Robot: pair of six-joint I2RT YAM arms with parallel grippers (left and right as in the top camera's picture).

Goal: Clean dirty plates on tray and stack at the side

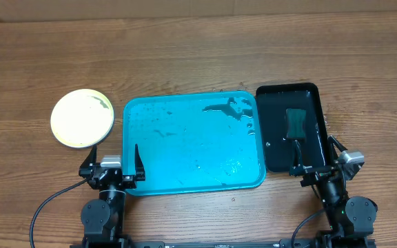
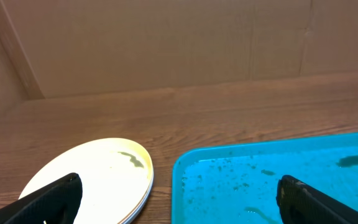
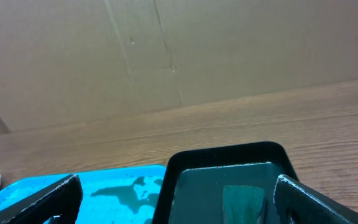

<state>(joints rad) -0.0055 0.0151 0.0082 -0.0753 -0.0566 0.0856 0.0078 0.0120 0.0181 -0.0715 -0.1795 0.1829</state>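
Plates [image 1: 81, 118] stacked beside the tray [image 1: 191, 148]; both end effectors spread wide, nothing gripped.
The stack is seen on the surface [image 1: 185, 55] ahead and slightly left of the left end effector [image 1: 113, 164], clear of its fingers; the top plate is pale with a dark smear. The wet-streaked tray lies ahead and to its right, the near left corner under one finger. A black tray [image 1: 274, 117] with a sponge [image 1: 296, 124] is placed ahead of the right end effector [image 1: 316, 157].
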